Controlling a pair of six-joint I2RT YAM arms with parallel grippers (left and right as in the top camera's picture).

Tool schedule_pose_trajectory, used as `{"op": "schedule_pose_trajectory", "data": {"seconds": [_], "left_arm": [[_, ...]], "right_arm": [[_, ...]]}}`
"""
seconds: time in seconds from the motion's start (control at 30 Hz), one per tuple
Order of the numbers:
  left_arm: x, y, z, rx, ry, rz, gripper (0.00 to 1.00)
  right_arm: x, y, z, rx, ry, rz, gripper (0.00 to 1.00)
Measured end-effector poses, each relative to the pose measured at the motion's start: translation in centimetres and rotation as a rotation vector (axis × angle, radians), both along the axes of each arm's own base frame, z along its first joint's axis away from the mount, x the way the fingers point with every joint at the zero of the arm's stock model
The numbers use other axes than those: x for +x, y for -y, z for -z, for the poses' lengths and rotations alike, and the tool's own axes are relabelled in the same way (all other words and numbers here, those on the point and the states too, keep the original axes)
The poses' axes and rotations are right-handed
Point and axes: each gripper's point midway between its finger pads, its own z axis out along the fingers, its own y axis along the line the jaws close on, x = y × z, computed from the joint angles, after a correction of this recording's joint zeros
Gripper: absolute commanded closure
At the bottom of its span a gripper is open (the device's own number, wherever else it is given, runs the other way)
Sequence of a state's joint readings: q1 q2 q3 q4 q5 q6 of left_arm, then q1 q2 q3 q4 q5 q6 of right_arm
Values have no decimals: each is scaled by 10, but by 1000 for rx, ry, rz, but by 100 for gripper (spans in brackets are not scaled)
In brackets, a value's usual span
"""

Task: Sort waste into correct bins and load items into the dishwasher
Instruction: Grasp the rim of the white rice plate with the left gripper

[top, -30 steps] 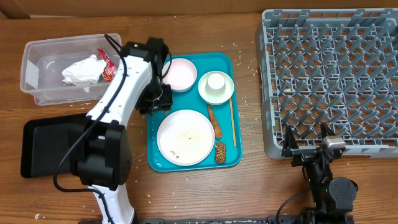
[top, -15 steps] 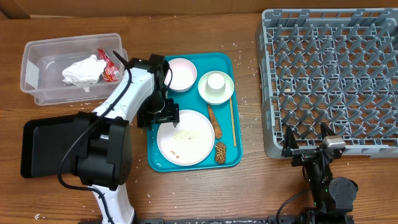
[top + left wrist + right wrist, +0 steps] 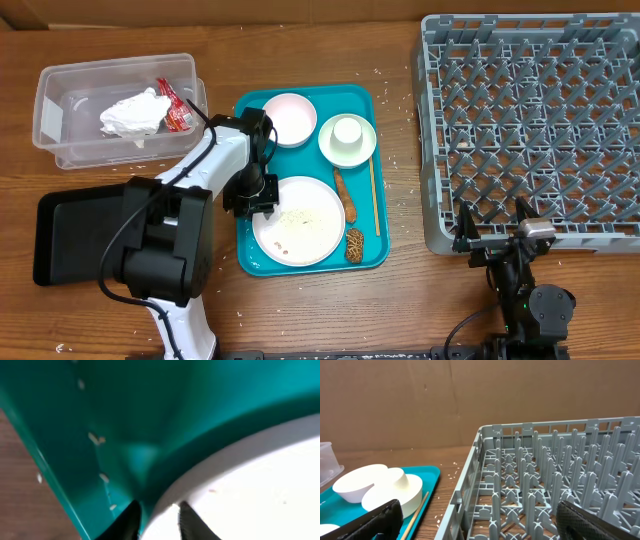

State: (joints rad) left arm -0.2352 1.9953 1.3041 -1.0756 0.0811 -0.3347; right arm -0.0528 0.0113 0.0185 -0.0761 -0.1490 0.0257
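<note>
The large plate (image 3: 322,243), flecked with rice grains (image 3: 298,215), lay on the teal tray (image 3: 246,252) at the frame's lower centre. The left pincer (image 3: 158,506) straddled its upper-left rim, fingers narrowly apart. At lower right, at the grey rack's (image 3: 530,120) lower edge, the right pincer (image 3: 492,215) stood wide apart above the desk (image 3: 400,310).

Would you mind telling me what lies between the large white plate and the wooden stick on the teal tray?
The long brown food scrap lies there on the teal tray, seen in the overhead view.
</note>
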Motion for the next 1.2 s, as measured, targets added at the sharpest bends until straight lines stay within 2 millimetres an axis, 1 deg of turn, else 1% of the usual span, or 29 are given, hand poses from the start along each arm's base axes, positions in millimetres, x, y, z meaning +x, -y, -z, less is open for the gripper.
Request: {"op": "schedule_pose_trajectory", "data": {"seconds": [0.07, 0.2, 0.33, 0.4, 0.43, 0.67, 0.73, 0.8, 0.87, 0.97, 1.07, 1.1, 1.13, 1.2], "left_arm": [[7, 1, 0, -4, 30, -1, 82], [16, 2, -1, -10, 71, -4, 82], [24, -6, -1, 19, 103, -34, 83], [27, -15, -1, 30, 109, -59, 83], [31, -24, -1, 40, 119, -84, 83], [53, -57, -3, 31, 185, -194, 83], [58, -65, -5, 39, 200, -210, 79], [62, -69, -11, 47, 206, -217, 68], [70, -71, -23, 54, 217, -218, 60], [81, -71, -46, 58, 234, -216, 58], [89, -68, -74, 56, 249, -208, 58], [91, -64, -84, 44, 251, -203, 59], [92, -60, -88, 34, 253, -195, 58], [85, -46, -94, -4, 224, -165, 58]], "right_arm": [[0, 0, 0, 0, 1, 0, 0], [0, 0, 0, 0, 1, 0, 0], [0, 0, 0, 0, 1, 0, 0], [0, 0, 0, 0, 0, 0, 0], [0, 0, 0, 0, 1, 0, 0], [0, 0, 0, 0, 0, 0, 0], [0, 0, 0, 0, 0, 0, 0], [0, 0, 0, 0, 0, 0, 0], [0, 0, 0, 0, 1, -1, 0], [0, 0, 0, 0, 0, 0, 0], [0, 0, 0, 0, 0, 0, 0], [0, 0, 0, 0, 0, 0, 0], [0, 0, 0, 0, 0, 0, 0], [0, 0, 0, 0, 0, 0, 0]]}}
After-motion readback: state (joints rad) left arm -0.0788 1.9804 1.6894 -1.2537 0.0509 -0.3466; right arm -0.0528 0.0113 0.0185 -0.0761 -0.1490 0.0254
